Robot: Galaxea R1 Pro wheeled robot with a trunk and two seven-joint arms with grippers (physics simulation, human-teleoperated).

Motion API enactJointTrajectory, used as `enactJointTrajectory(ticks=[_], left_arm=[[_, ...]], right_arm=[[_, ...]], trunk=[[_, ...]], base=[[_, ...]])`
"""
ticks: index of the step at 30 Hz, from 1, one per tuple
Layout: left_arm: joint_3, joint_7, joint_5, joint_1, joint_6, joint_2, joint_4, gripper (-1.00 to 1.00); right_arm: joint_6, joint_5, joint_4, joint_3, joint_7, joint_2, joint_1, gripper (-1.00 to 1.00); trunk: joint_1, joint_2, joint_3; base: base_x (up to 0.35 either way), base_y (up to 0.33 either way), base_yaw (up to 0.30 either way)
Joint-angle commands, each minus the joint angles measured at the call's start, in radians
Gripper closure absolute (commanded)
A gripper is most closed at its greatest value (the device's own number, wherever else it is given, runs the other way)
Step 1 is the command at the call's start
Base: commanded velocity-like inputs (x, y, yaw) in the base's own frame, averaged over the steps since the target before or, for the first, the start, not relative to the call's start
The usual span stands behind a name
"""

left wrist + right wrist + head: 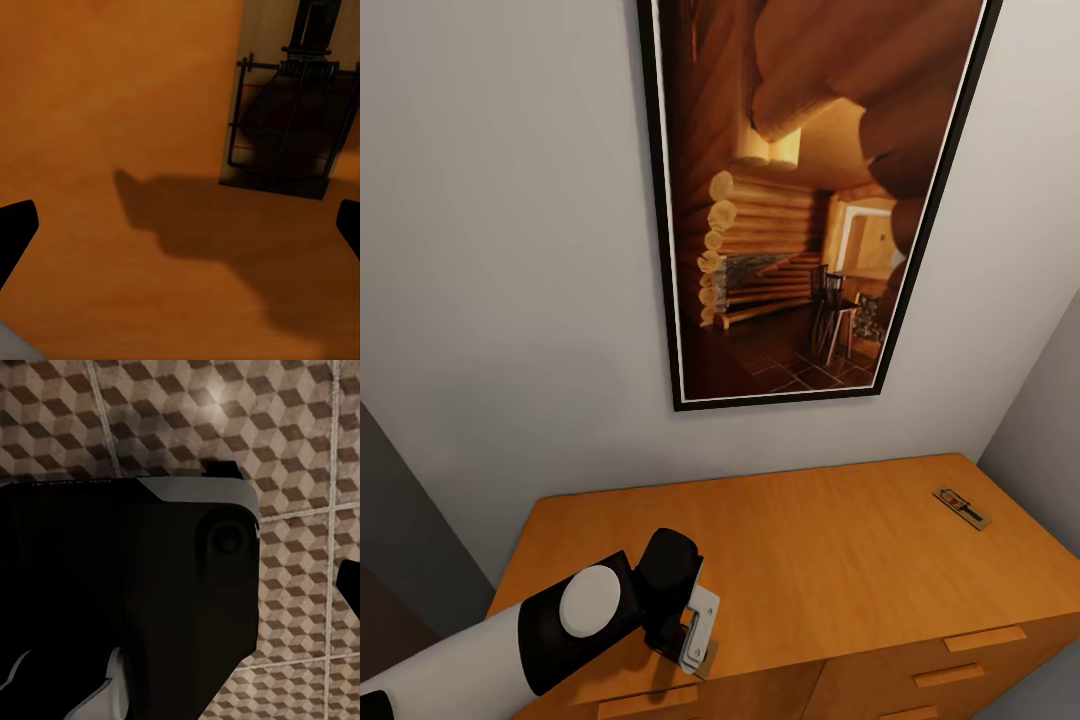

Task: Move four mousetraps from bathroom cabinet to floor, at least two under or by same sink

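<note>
Your left gripper (180, 232) hangs just above the flat top of the cabinet (830, 560), at about 7 o'clock in the head view, near the front edge. In the left wrist view its two dark fingertips (16, 229) stand wide apart at either side with bare wood between them, so the claw is open and holds nothing. You have it spread like that because the near mousetrap (289, 112) lies flat on the wood just ahead of the fingers, off toward the one at 3 o'clock and not yet between them. From the head camera a corner of that trap peeks out from under the gripper.

A second mousetrap (961, 508) lies flat on the cabinet top at about 4 o'clock in the head view, well apart from your left arm and close to the back right corner by the grey wall. I see no others from here.

Your right wrist camera looks down on the bathroom floor (300, 450), with a dark part of the robot's body across most of the picture. One dark fingertip shows at its 3 o'clock edge, but I cannot tell whether that claw is open or closed.

To my eye you are lining up the first pick: shift until the trap sits between the fingers, then lower and close across its narrow sides, since a flat board gives little to grip.
</note>
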Motion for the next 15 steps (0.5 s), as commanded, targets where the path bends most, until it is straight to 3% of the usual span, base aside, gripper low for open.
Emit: enactJointTrajectory(ticks=[1,15], left_arm=[[-0.002,-0.008,-0.007,-0.001,0.011,0.000,-0.001,-1.00],[-0.003,-0.008,-0.007,0.001,0.011,-0.023,0.027,-1.00]], right_arm=[[0.005,-0.009,-0.002,0.009,-0.004,0.000,0.000,-1.00],[0.004,-0.009,-0.002,0.008,-0.004,0.000,0.000,-1.00]], trunk=[[0.001,-0.002,-0.002],[0.001,-0.002,-0.002]], base=[[0.000,0.000,0.000],[0.000,0.000,0.000]])
